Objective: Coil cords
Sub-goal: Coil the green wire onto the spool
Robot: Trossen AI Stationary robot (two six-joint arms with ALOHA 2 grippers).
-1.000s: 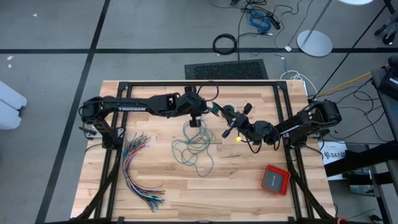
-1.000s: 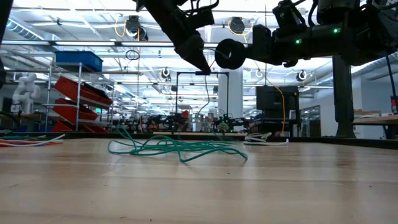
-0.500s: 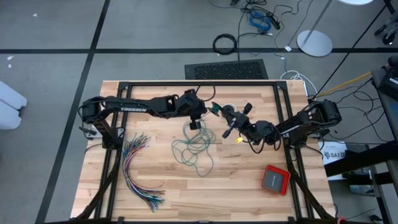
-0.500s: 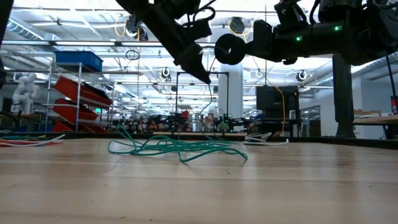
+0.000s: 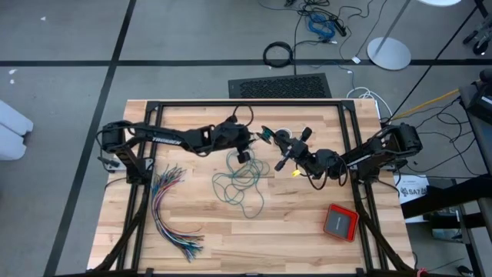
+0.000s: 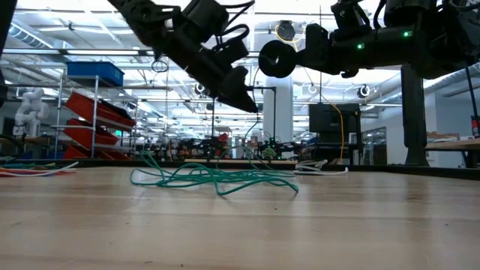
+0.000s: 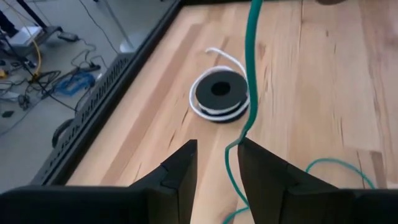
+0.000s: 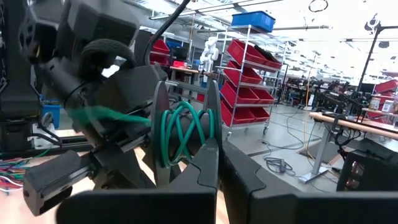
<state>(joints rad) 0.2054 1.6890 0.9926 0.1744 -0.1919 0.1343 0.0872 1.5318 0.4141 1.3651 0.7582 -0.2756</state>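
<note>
A pale, planked wooden tabletop (image 6: 240,225) is filling the near ground of the low view. On it a thin teal-green cord (image 6: 214,178) is lying in loose tangled loops, near the centre in the high view (image 5: 242,183). A fanned bundle of many-coloured wires (image 5: 171,211) is resting at about eight o'clock, and a flat orange-red square box (image 5: 340,221) at about four o'clock.

Above the tangle, the left gripper (image 5: 243,151) is hanging with its jaws part-way apart; in its wrist view a strand of the cord is running just beside the right-hand finger (image 7: 261,180), and whether it is grasped I cannot tell. At about three o'clock from it the right gripper (image 5: 267,135) is clenched on a few turns of the same cord (image 8: 185,134).

Farther on, towards twelve o'clock, a small black spool of white cord (image 7: 219,94) is lying flat on the wood.

Beyond the table a workshop is showing: metal shelving carrying red bins (image 6: 90,112), a blue crate (image 6: 94,73), ceiling lights, and cables trailing over a grey floor (image 5: 69,38).
</note>
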